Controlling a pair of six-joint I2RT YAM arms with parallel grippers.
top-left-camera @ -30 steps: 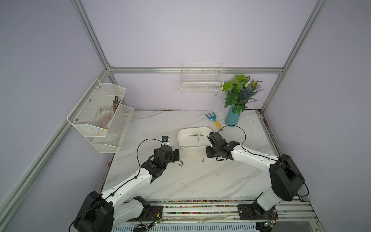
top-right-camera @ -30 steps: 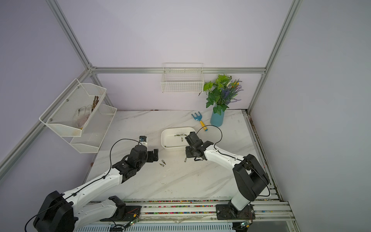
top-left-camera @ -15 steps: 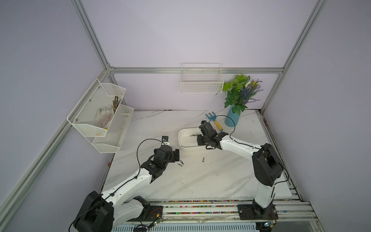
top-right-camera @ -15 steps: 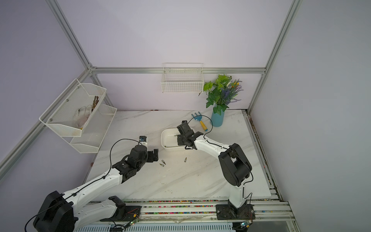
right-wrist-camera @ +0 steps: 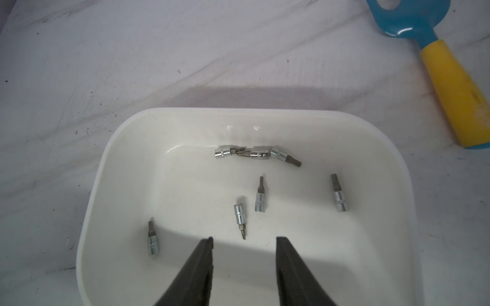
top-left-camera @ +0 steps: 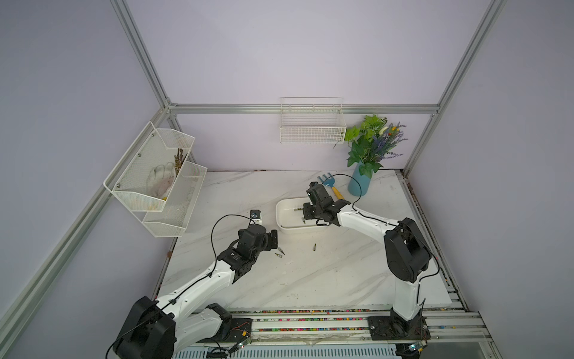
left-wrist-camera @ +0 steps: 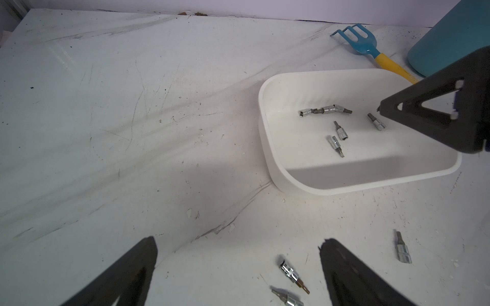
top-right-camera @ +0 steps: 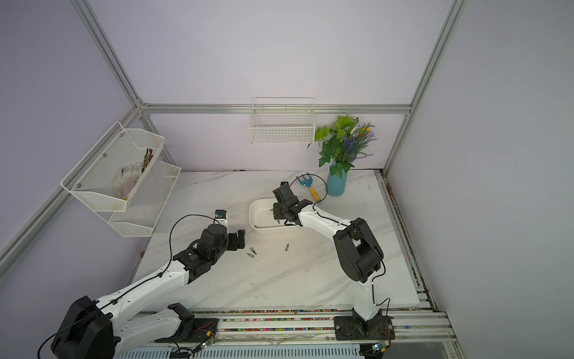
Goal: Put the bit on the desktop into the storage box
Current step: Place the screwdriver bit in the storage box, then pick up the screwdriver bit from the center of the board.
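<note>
The storage box (top-left-camera: 287, 214) (top-right-camera: 259, 214) is a shallow white tub at mid-table, with several silver bits (right-wrist-camera: 260, 197) lying loose in it. My right gripper (right-wrist-camera: 244, 239) (top-left-camera: 307, 214) hangs open over the box. One bit (right-wrist-camera: 240, 216) lies on the box floor just past its fingertips, and nothing is between them. Three bits remain on the desktop: two close together (top-left-camera: 280, 249) (left-wrist-camera: 290, 271) and one further right (top-left-camera: 314, 247) (left-wrist-camera: 403, 250). My left gripper (left-wrist-camera: 238, 241) (top-left-camera: 270, 241) is wide open and well above the desktop, right beside the pair.
A blue garden fork with a yellow handle (top-left-camera: 330, 185) lies just behind the box. A blue vase of plants (top-left-camera: 358, 183) stands at the back right. White wire baskets hang on the back wall (top-left-camera: 312, 130) and the left wall (top-left-camera: 155, 177).
My right gripper moved from the desktop in front of the box up over the box, and its jaws went from shut to open. The left arm has not moved.
</note>
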